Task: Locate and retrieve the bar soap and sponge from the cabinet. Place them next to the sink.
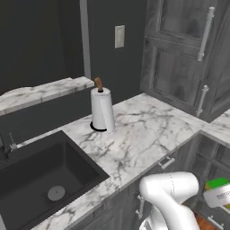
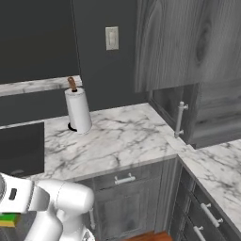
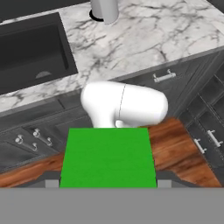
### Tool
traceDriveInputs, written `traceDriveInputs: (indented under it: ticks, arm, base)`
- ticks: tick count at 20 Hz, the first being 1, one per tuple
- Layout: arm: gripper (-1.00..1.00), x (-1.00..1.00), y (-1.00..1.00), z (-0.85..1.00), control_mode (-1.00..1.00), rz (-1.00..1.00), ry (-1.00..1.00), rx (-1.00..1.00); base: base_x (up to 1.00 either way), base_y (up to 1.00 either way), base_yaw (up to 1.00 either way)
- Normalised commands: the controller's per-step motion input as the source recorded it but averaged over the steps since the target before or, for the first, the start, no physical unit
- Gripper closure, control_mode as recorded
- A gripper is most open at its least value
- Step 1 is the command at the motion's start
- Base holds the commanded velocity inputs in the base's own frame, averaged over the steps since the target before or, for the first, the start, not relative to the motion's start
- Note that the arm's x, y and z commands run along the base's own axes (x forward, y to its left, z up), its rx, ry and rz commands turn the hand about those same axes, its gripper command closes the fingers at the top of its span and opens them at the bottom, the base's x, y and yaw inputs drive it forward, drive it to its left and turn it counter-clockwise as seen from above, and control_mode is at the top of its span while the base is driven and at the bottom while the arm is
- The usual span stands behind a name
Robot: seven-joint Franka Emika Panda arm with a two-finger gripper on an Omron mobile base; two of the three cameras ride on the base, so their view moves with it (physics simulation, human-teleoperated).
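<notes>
From the hand camera I am seeing the flat green rectangular sponge [image 3: 108, 157] lying across the bottom of the view, right at the gripper [image 3: 105, 183], whose fingers are sitting at either side of it; it appears to be clamping the sponge. Beyond it, the dark charcoal sink basin [image 3: 30, 48] is lying in the white marble counter [image 3: 144, 35], with a white paper towel roll [image 1: 102, 110] standing just beside the sink.

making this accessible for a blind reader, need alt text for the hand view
A flat green rectangular sponge sits clamped at the gripper, low in the foreground. Beyond it lie a white marble counter, a dark charcoal rectangular sink with a round drain, grey drawer fronts and a reddish wood floor.
</notes>
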Motion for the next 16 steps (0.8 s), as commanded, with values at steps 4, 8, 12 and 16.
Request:
traceDriveInputs:
  ticks: [4, 8, 12, 16]
  arm:
    - [1.00, 0.33, 0.61, -0.17, -1.00, 0.00, -0.05, 0.00]
    - [1.00, 0.41, 0.64, -0.13, -1.00, 0.00, -0.06, 0.00]
    - [1.00, 0.51, 0.60, -0.12, -1.00, 0.00, -0.06, 0.01]
    - [1.00, 0.65, 0.52, -0.22, -1.00, 0.00, -0.05, 0.02]
  base:
    - [0.00, 0.00, 0.00]
    - [0.00, 0.00, 0.00]
    - [0.00, 0.00, 0.00]
    - [0.00, 0.00, 0.00]
